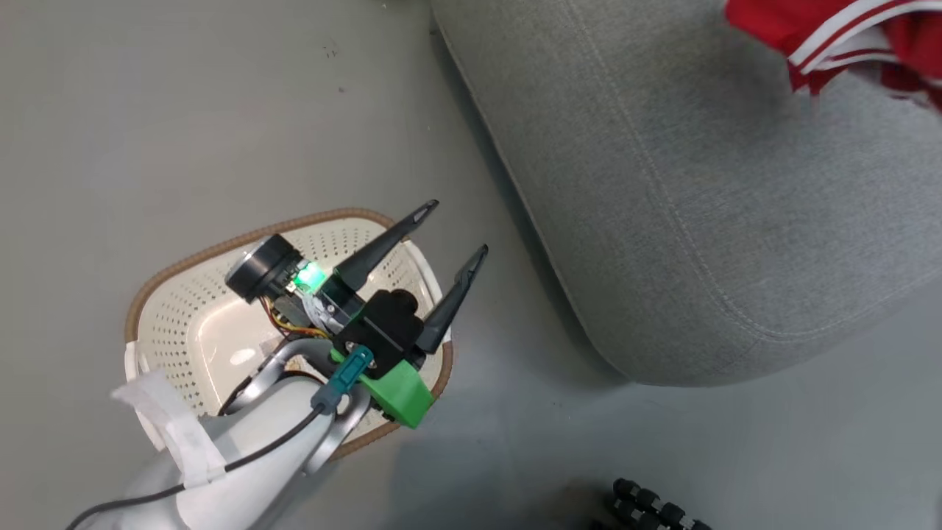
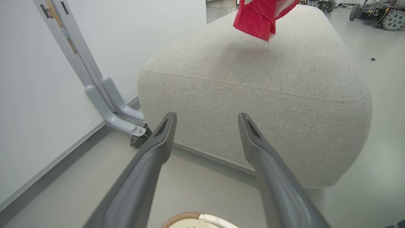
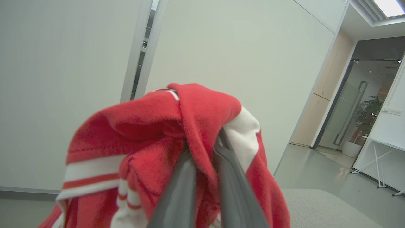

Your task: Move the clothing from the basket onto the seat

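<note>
At 1 o'clock over the seat (image 1: 699, 221), right hand (image 3: 202, 150) pinches the jersey (image 3: 152, 126); left hand (image 1: 458, 227) splayed wide above basket (image 1: 184, 261).

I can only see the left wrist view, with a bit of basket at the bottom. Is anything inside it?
Observer: From the head view, the basket shows a bare white bottom wherever the left arm doesn't cover it.
Operator: What's holding that red shirt up?
Observer: The right tool, shut on a fold of the clothing, seen in the right wrist view.
Operator: Where's my tool from above?
Observer: The left tool is open, its wrist over the basket, fingertips pointing past the rim toward the seat.
</note>
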